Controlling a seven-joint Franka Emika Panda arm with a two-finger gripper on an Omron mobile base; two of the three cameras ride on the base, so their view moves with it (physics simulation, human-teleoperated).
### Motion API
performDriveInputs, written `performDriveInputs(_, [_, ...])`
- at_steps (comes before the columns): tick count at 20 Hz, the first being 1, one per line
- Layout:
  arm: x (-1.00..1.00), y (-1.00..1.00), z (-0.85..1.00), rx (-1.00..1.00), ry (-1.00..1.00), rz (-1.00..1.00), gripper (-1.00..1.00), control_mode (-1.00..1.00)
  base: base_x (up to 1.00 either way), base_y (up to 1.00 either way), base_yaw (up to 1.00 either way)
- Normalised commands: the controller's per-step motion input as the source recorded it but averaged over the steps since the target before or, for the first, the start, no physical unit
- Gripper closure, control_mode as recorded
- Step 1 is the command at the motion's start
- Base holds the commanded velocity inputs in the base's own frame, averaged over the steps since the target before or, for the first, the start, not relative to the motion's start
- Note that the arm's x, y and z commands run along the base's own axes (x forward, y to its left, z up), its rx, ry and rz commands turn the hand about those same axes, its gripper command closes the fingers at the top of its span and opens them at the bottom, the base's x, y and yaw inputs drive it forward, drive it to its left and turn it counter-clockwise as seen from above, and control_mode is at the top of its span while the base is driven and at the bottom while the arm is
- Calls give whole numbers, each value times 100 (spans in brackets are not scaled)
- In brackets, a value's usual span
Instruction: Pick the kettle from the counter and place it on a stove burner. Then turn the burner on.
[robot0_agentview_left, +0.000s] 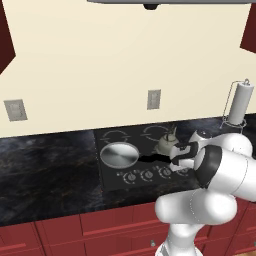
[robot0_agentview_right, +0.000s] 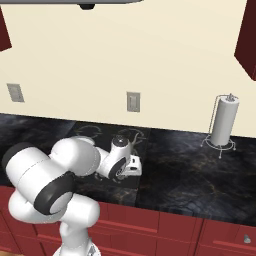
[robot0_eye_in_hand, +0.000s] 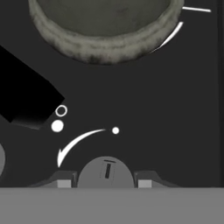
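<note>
Fingers either side of knob, below kettle

The squat silver-grey kettle stood just ahead of the tool, a grey round knob between its tips; bare black cooktop lay between.

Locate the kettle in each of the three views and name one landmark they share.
Left base view: kettle right of centre, on the cooktop's front right burner, behind the gripper.
Right base view: just a sliver of it, just right of centre, mostly hidden behind the robot's hand.
Hand view: its rounded base fills the top.
Shared landmark: the black cooktop.
</note>
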Motion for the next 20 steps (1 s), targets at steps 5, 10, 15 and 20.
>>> performDriveInputs(5, [-5, 0, 0, 0, -2, 6, 100, -100, 0, 0, 0])
performDriveInputs(10, [-16, 0, 0, 0, -8, 26, 100, -100, 0, 0, 0])
performDriveInputs(15, [-18, 0, -5, -1, -1, 35, 100, -100, 0, 0, 0])
performDriveInputs(20, [-17, 0, -25, -3, 0, 39, 100, -100, 0, 0, 0])
